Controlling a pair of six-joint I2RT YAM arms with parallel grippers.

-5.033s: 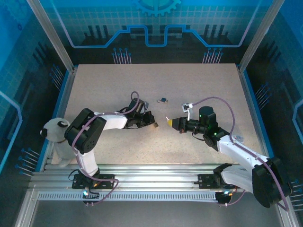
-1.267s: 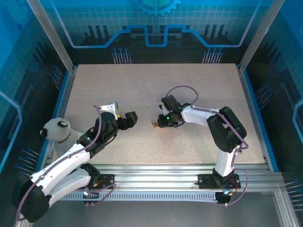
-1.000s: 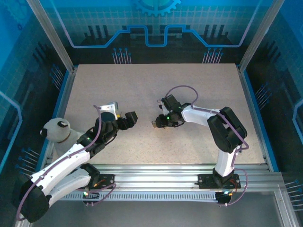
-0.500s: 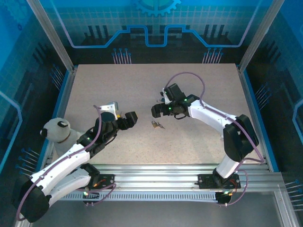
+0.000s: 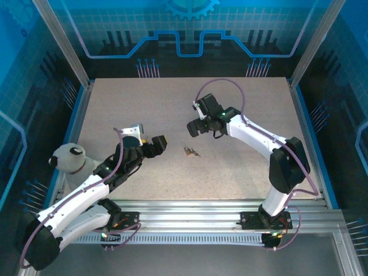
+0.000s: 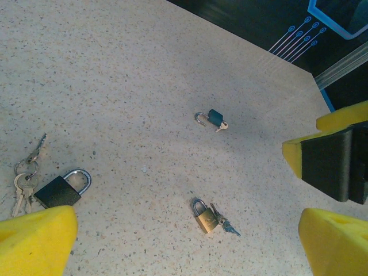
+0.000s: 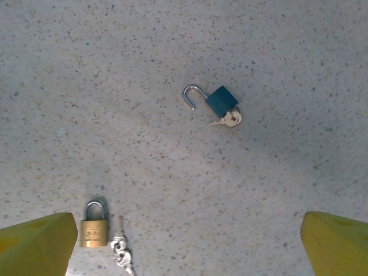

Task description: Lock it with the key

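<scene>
A small brass padlock (image 5: 188, 150) lies flat on the speckled table with its shackle down, and a bunch of keys (image 5: 196, 153) lies beside its body. The left wrist view has the padlock (image 6: 206, 215) and keys (image 6: 225, 225) between my open left gripper (image 6: 184, 253) fingers, some way ahead. My left gripper (image 5: 159, 144) hovers left of the padlock. My right gripper (image 5: 194, 127) hangs open above and just beyond it, holding nothing. From the right wrist the padlock (image 7: 94, 230) and keys (image 7: 120, 248) sit low left, near the open right gripper (image 7: 184, 247).
A blue padlock (image 7: 216, 102) with its shackle swung open and a key (image 7: 230, 119) in it lies farther back. A black padlock (image 6: 60, 190) with a key ring (image 6: 23, 184) lies at the left. A panda plush (image 5: 69, 161) sits at the table's left edge.
The right gripper opened and let go at the brass padlock, then rose and drew back toward the far side. The padlock and keys stayed on the table. The left arm has risen and drawn back to the left.
</scene>
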